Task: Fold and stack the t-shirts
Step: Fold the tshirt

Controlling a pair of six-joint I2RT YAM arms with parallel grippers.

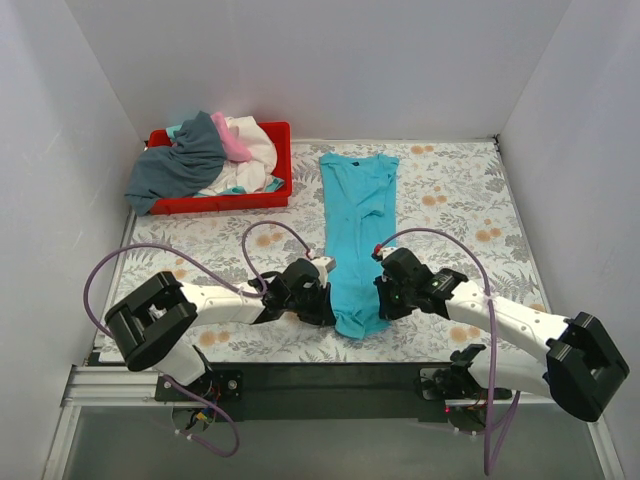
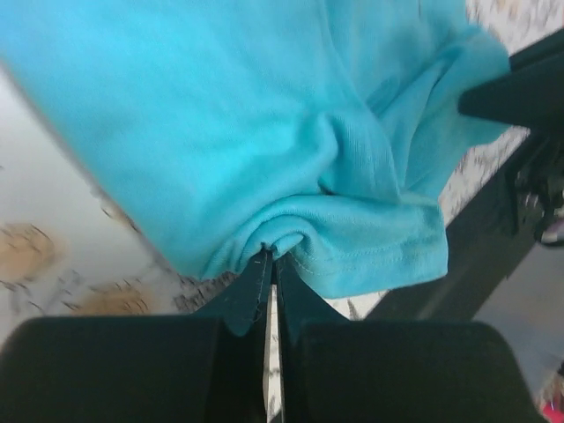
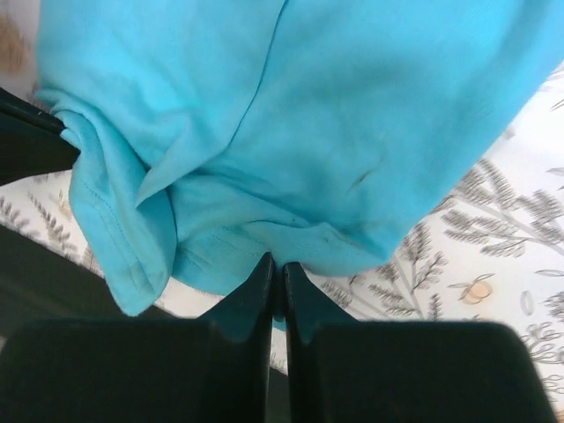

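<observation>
A bright turquoise t-shirt [image 1: 356, 215] lies folded into a long strip down the middle of the table, collar far, hem near. My left gripper [image 1: 326, 300] is shut on the hem's left corner, seen bunched at its tips in the left wrist view [image 2: 273, 251]. My right gripper [image 1: 384, 297] is shut on the hem's right corner, seen in the right wrist view [image 3: 275, 263]. The near end of the shirt [image 3: 291, 132] is lifted and puckered between the two grippers. A slate grey shirt [image 1: 178, 165], a white one [image 1: 252, 150] and a pink one [image 1: 234, 143] lie heaped in the tray.
A red plastic tray [image 1: 280, 140] stands at the back left, with the grey shirt hanging over its left rim. A floral tablecloth [image 1: 450, 200] covers the table. White walls close in the left, back and right sides. The black mounting rail [image 1: 330, 378] runs along the near edge.
</observation>
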